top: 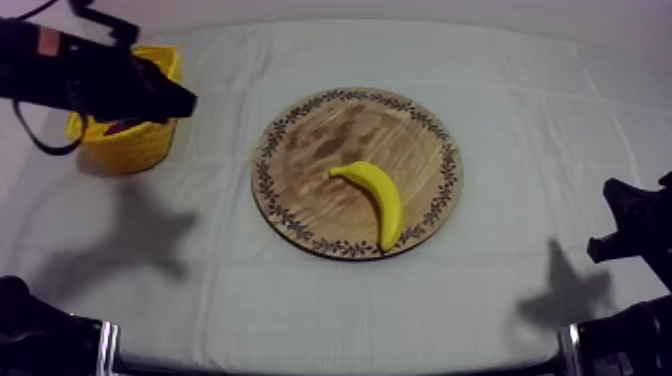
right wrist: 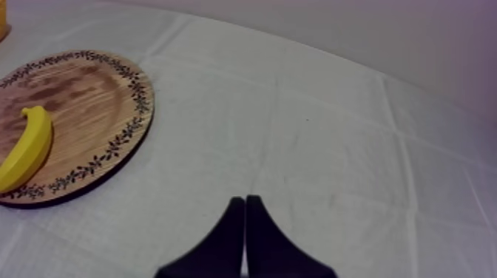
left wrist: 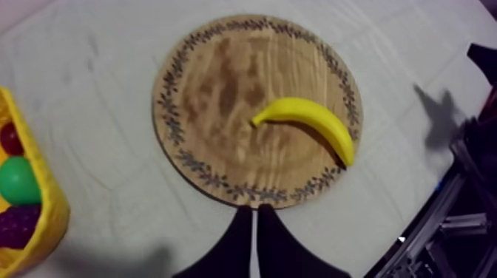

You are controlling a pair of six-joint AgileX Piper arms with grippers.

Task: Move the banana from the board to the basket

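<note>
banana (top: 376, 196): lay curved on the wooden board (top: 310, 150), right of its centre, stem end toward the middle and far tip close to the patterned rim.
wooden board: sat mid-table on the cloth (top: 520, 120), well apart from the basket.
yellow basket (top: 135, 145): stood far left, with a small red fruit (left wrist: 9, 138), a green fruit (left wrist: 16, 181) and a bunch of grapes (left wrist: 18, 225) inside.
left gripper (left wrist: 255, 212): up beside the basket, fingers pressed into a narrow wedge, nothing held!
right gripper (right wrist: 245, 199): low at the right, over bare cloth beside the board, fingers together and empty.
</note>
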